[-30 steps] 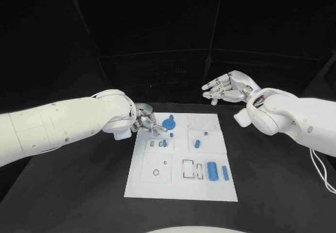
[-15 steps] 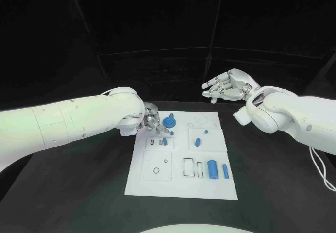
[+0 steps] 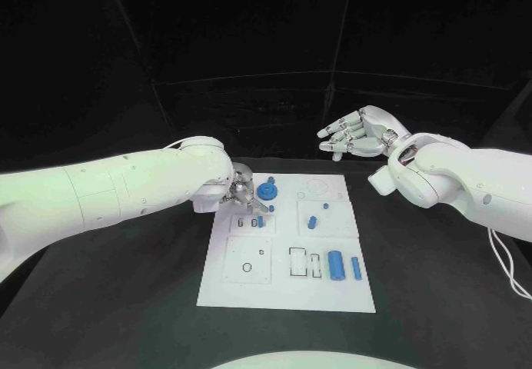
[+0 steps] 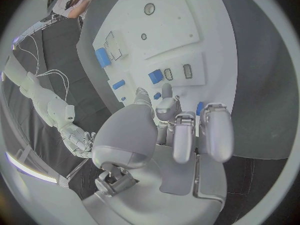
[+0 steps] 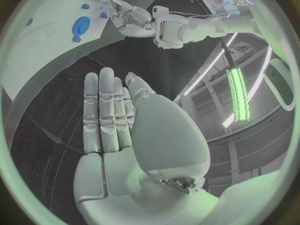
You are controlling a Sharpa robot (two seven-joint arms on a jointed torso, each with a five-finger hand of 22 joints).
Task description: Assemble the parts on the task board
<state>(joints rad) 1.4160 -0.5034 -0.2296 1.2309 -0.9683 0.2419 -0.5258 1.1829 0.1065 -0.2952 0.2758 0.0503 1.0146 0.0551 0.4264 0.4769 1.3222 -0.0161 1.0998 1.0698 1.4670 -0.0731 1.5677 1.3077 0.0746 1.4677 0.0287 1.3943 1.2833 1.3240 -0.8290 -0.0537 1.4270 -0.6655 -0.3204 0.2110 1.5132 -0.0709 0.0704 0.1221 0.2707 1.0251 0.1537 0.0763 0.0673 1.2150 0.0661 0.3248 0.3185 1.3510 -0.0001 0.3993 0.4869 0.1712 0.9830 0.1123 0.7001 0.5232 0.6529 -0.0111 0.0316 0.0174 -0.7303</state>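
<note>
The white task board (image 3: 283,296) lies in the middle of the black table. My left hand (image 3: 242,197) hovers low over its far left corner, fingers pointing down beside a blue gear-shaped part (image 3: 266,192). In the left wrist view, a small blue piece (image 4: 157,96) on the board (image 4: 181,30) shows between the thumb and a fingertip of the left hand (image 4: 169,130), with nothing plainly gripped. My right hand (image 3: 355,134) is raised beyond the board's far right corner, fingers close together and empty. The right wrist view shows the right hand (image 5: 115,120) flat, with the gear (image 5: 80,24) far off.
A thick blue cylinder (image 3: 336,265) and a slim blue pin (image 3: 356,269) lie on the board's right side, near the front. A short blue piece (image 3: 313,224) sits mid-board and a small blue piece stands beside two empty slots near the left hand. Black table surrounds the board.
My left arm has swung to the right, bringing the hand a little further over the board's far left corner. The right hand has stayed raised, almost still.
</note>
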